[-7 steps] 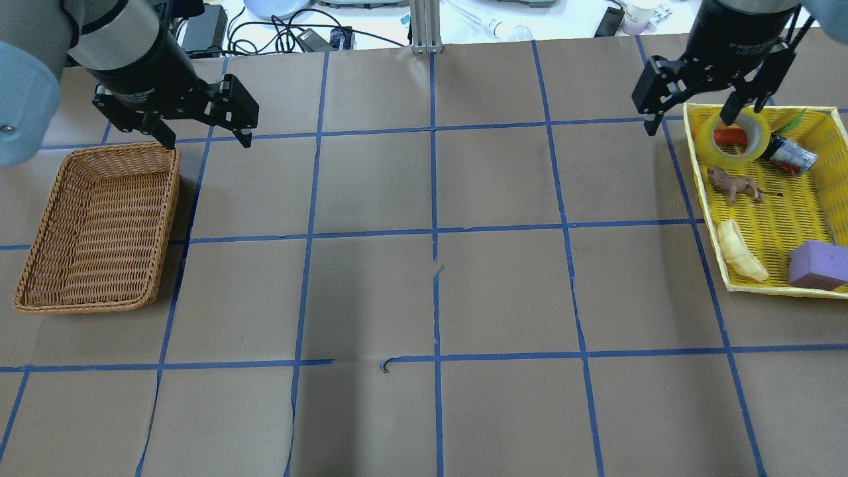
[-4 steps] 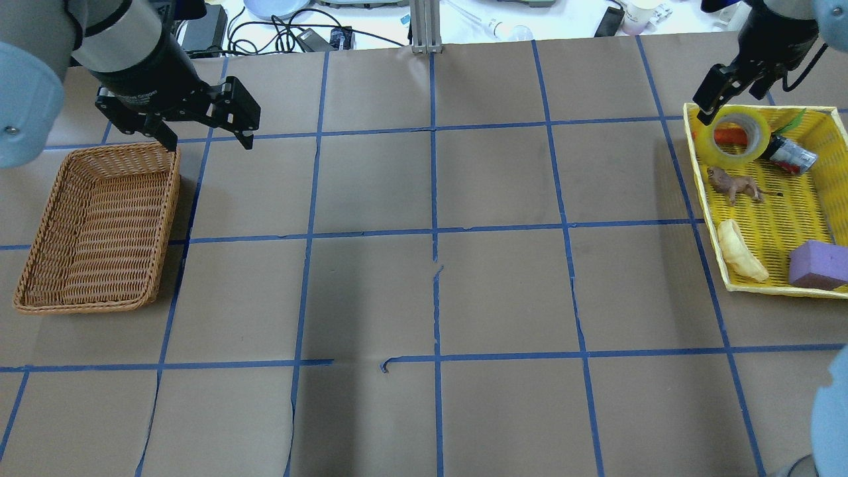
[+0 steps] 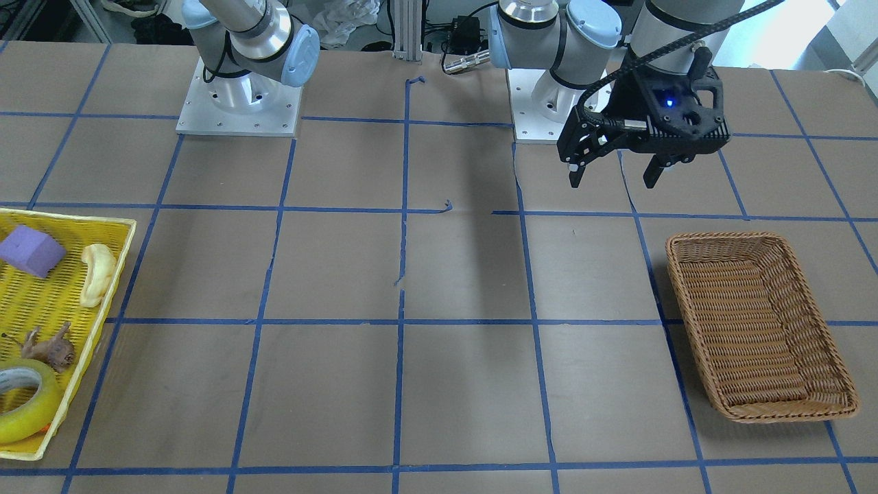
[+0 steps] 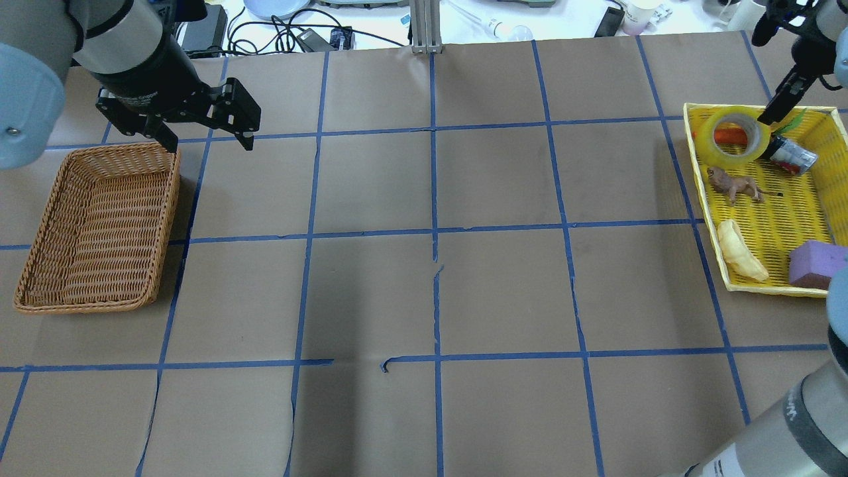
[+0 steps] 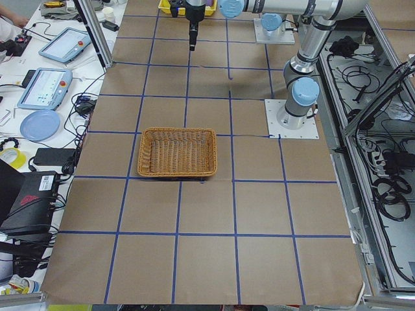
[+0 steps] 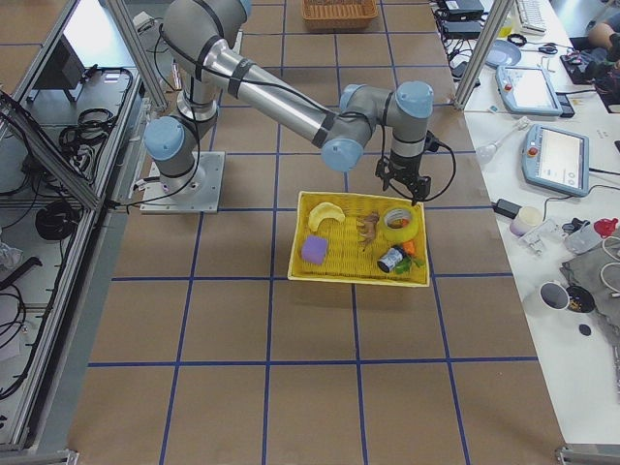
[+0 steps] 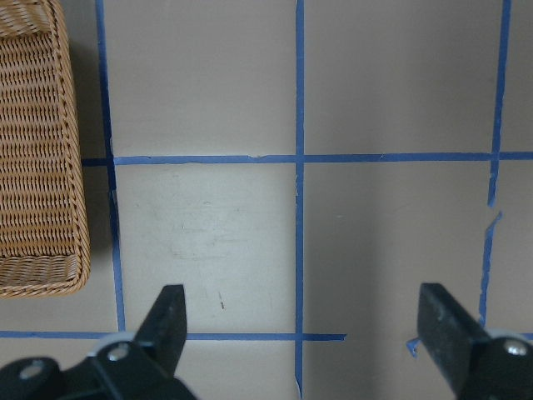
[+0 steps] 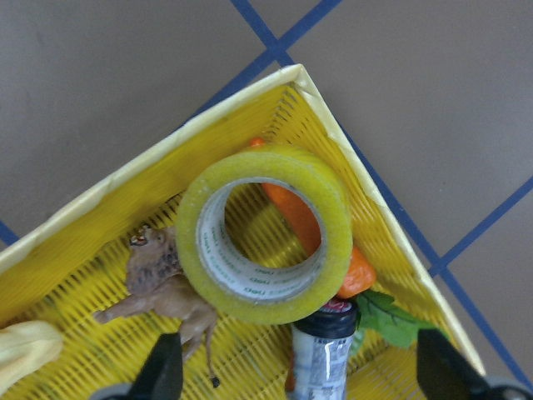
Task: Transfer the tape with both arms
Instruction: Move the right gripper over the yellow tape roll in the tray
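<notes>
The yellow tape (image 4: 735, 136) with its whitish core leans on an orange carrot in the far corner of the yellow tray (image 4: 701, 199). It also shows in the right wrist view (image 8: 266, 233) and the front view (image 3: 20, 408). My right gripper (image 8: 300, 375) is open and empty above the tape, apart from it. In the overhead view one of its fingers (image 4: 783, 99) shows just beyond the tape. My left gripper (image 4: 209, 141) is open and empty, held high by the far end of the wicker basket (image 4: 169, 199); it also shows in the front view (image 3: 612, 182).
The tray also holds a small can (image 4: 792, 156), a brown toy animal (image 4: 734, 185), a banana (image 4: 742, 260) and a purple block (image 4: 816, 264). The basket (image 3: 686, 288) holds nothing. Blue tape lines grid the brown table. Cables and clutter lie beyond the far edge.
My right gripper has swung from above the tape's left side towards the far right and turned at the wrist. The tape has stayed in the tray. My left gripper has barely moved.
</notes>
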